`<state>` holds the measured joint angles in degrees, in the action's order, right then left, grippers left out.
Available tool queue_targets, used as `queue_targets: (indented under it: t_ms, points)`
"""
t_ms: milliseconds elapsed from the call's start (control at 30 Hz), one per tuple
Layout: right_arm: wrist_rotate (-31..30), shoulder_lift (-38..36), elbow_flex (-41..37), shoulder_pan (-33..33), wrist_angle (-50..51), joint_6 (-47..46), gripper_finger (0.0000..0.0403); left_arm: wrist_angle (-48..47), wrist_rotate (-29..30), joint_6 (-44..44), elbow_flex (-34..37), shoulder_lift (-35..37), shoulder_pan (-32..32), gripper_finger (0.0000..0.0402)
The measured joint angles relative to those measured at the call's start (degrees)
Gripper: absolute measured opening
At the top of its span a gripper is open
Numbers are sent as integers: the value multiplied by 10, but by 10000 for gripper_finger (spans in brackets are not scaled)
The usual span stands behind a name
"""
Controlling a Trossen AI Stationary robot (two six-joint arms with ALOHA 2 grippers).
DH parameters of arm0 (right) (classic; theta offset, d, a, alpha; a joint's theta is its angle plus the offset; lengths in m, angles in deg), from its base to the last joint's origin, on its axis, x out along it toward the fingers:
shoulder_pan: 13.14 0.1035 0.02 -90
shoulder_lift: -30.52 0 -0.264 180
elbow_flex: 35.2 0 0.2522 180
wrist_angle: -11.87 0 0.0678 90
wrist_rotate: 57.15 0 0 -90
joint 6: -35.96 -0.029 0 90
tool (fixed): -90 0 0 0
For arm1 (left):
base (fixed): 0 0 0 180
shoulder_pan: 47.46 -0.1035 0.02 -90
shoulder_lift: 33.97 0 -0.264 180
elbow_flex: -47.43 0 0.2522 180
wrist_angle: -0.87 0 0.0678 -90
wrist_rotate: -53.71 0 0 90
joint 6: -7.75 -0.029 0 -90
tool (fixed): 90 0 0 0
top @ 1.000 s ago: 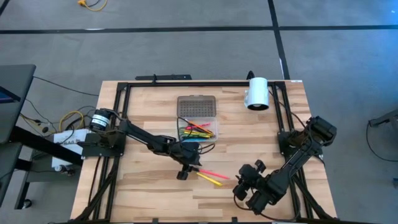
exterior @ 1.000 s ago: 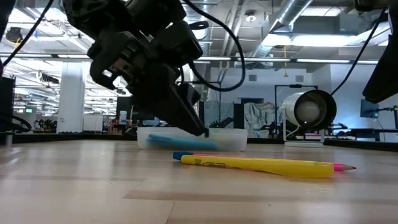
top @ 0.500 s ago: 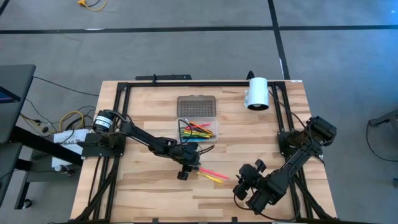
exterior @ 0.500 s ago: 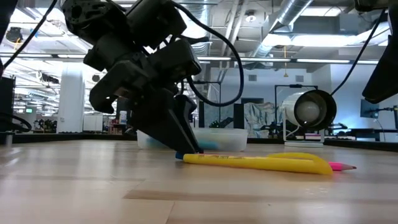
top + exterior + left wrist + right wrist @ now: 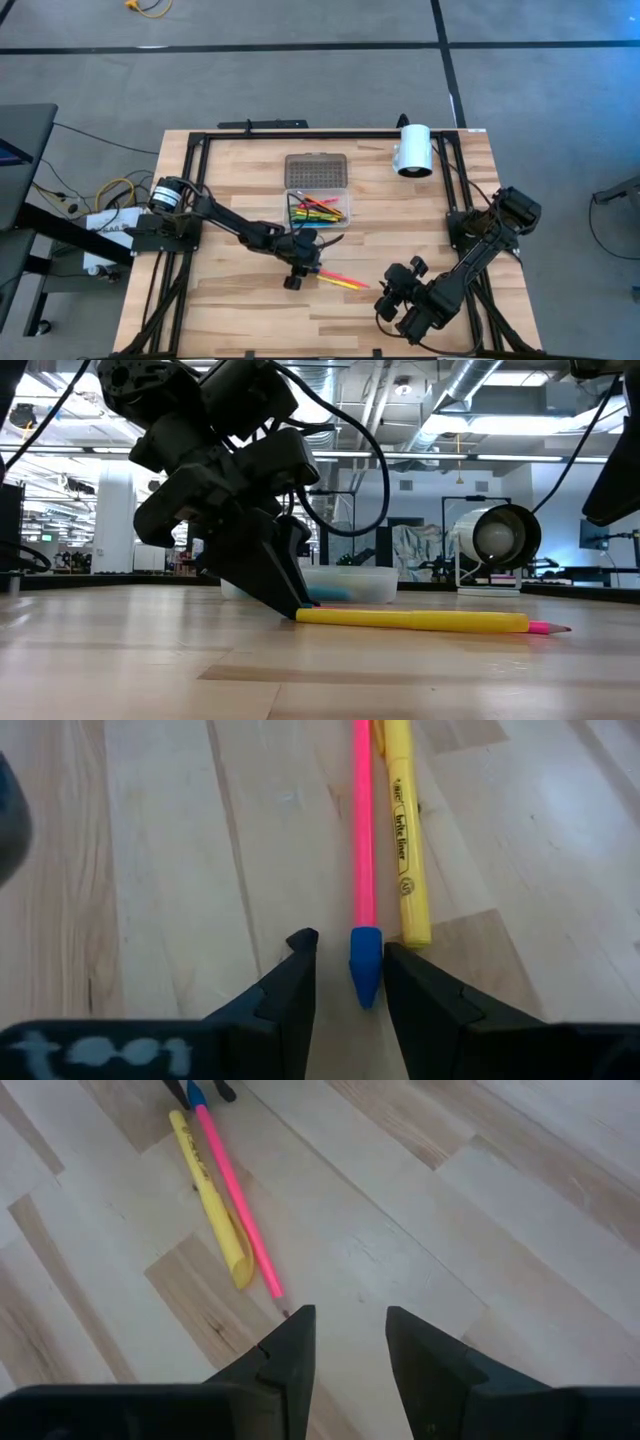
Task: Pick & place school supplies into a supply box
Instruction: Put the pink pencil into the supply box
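My left gripper [image 5: 345,958] is down at the table surface near the middle of the table, just in front of the supply box [image 5: 318,205]. Through its wrist camera I see the two fingers standing a narrow way apart, with the blue cap [image 5: 365,960] of the pink pen [image 5: 362,830] sitting between the fingertips. There is a slim gap on the left side of the cap only, so I cannot say the fingers are pressing on it; the pen lies flat on the wood and runs straight away from the claw. The yellow highlighter [image 5: 402,830] lies just beside the pink pen, nearly parallel, with its near end beside the outer face of one finger and outside the grip.

From table height, the left gripper's tips touch down right at the near end of the yellow highlighter [image 5: 410,621], whose body stretches along the wood with the pink pen's tip [image 5: 552,628] showing past its far end. The clear box sits behind them.

From above, the box holds a bundle of coloured pens [image 5: 318,209], and its dotted lid [image 5: 316,168] lies open on the far side.

My right gripper [image 5: 348,1342] waits near the table's front right corner, raised off the wood, fingers apart with nothing between them, the same pen and highlighter lying well ahead of it.
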<state>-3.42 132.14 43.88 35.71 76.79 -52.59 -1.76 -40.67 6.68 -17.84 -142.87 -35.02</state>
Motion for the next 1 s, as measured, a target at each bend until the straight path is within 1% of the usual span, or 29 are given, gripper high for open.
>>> queue_targets:
  t_ms: [100, 667, 767, 1000]
  points:
    - [0, 0, 0, -3, 0, 0, 118, 0, 12, 0, 0, 0, 2, 114]
    - [-3, 0, 0, -37, -7, 50, 118, -1, 8, 1, 0, 0, 4, 112]
    - [-3, 0, 0, -41, -7, 57, 118, -1, -1, 1, 0, 0, 4, 96]
    - [-3, 0, 0, -40, -7, 61, 118, -1, -5, 1, 0, 0, 4, 38]
